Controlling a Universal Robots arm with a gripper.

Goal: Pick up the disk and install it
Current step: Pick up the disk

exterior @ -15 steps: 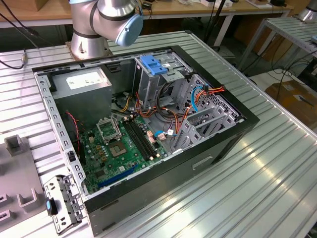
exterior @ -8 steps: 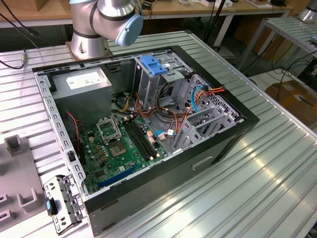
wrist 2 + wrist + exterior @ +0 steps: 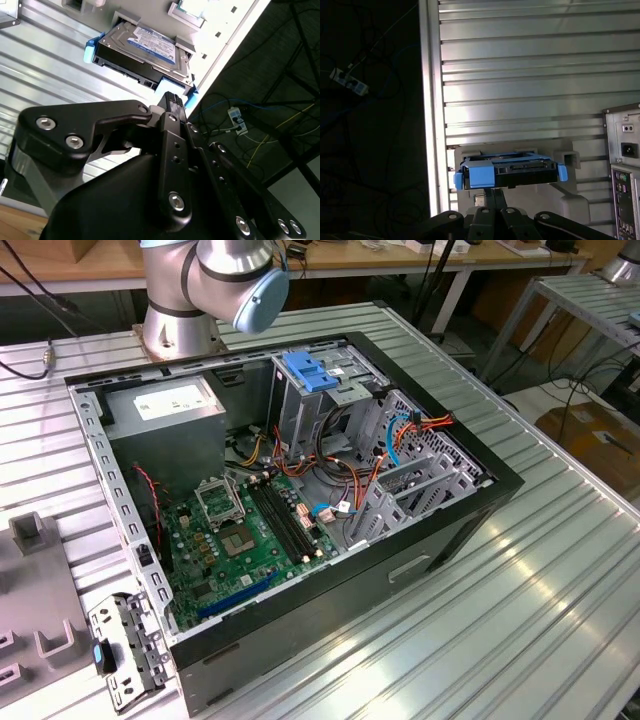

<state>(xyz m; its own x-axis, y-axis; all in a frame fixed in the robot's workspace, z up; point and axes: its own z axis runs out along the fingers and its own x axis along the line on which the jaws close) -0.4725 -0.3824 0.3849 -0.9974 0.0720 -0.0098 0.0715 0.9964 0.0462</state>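
Close to the wrist cameras, the gripper [image 3: 171, 100] points at the disk [image 3: 142, 50] with its two black fingers [image 3: 487, 210] drawn together and nothing between them. Its tip sits just short of the blue rail [image 3: 189, 96] on the nearer end of the disk; whether the two touch cannot be told.

The disk rests in a grey holder [image 3: 572, 197] on the ribbed metal table [image 3: 520, 65]. Its dark connector edge faces the gripper, and a blue rail runs down each side. The holder stands near the table's edge [image 3: 431, 100], and loose cables [image 3: 240, 117] lie on the floor past that edge. The back panel of the computer [image 3: 622, 165] is on the table beside the holder, apart from it.

Judging by this, the pick-up is not yet made. A clean grasp seems to call for opening the jaws wider than the disk before closing in. The tip should be centred between the two rails rather than over one end. The squeeze belongs on the firm sides, not the connector edge. With the table's edge so near, a straight, level lift out of the holder looks safest, since a skewed pull could jam the disk or drop it.

Farther off, in the exterior view, the computer lies open at centre frame. Its drive cage [image 3: 330, 405] carries a blue latch at upper centre. The arm [image 3: 215, 280] rises at upper left.
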